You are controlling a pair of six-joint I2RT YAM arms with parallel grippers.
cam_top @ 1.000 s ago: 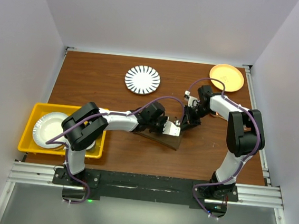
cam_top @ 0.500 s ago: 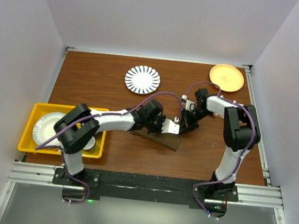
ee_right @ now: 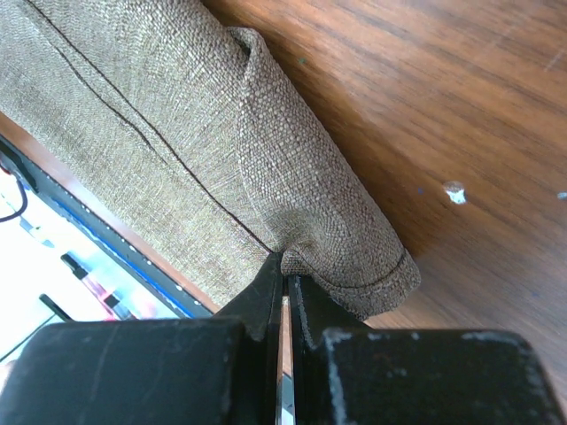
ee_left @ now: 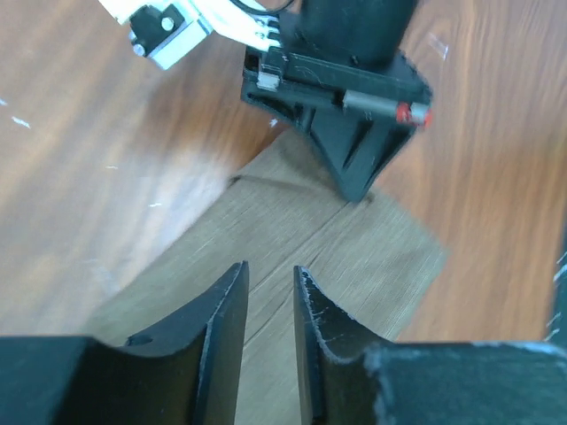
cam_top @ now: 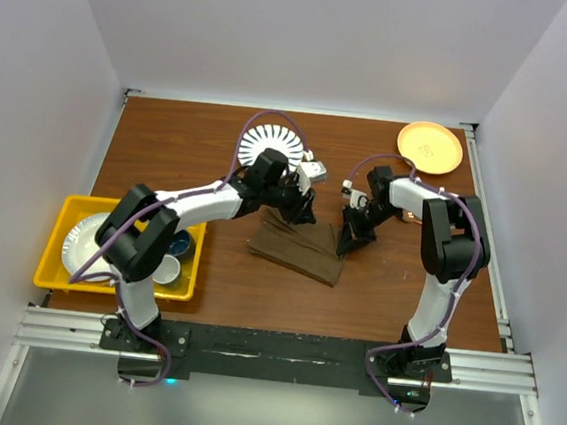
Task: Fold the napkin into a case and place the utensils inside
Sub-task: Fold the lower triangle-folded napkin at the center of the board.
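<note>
The olive-brown napkin (cam_top: 298,251) lies folded into a long narrow rectangle at mid-table; I cannot tell whether it forms the case. My left gripper (cam_top: 306,212) hovers just behind its far edge. In the left wrist view this gripper (ee_left: 270,267) is open by a narrow gap, with nothing between the fingers and the napkin (ee_left: 292,248) below. My right gripper (cam_top: 345,242) is shut and points down at a slant. Its tips (ee_right: 283,257) press into a pucker at the napkin's (ee_right: 177,115) rolled right end. A utensil shows partly behind my right arm.
A black-and-white striped plate (cam_top: 260,142) sits behind the left arm, partly covered by it. An orange plate (cam_top: 430,146) is at the far right corner. A yellow tray (cam_top: 60,219) at the left edge holds a white plate (cam_top: 88,244) and small cups (cam_top: 170,267).
My left gripper has opened and drawn back from the napkin's right end, up and slightly toward the far side. The right gripper stays on the napkin's right end.
</note>
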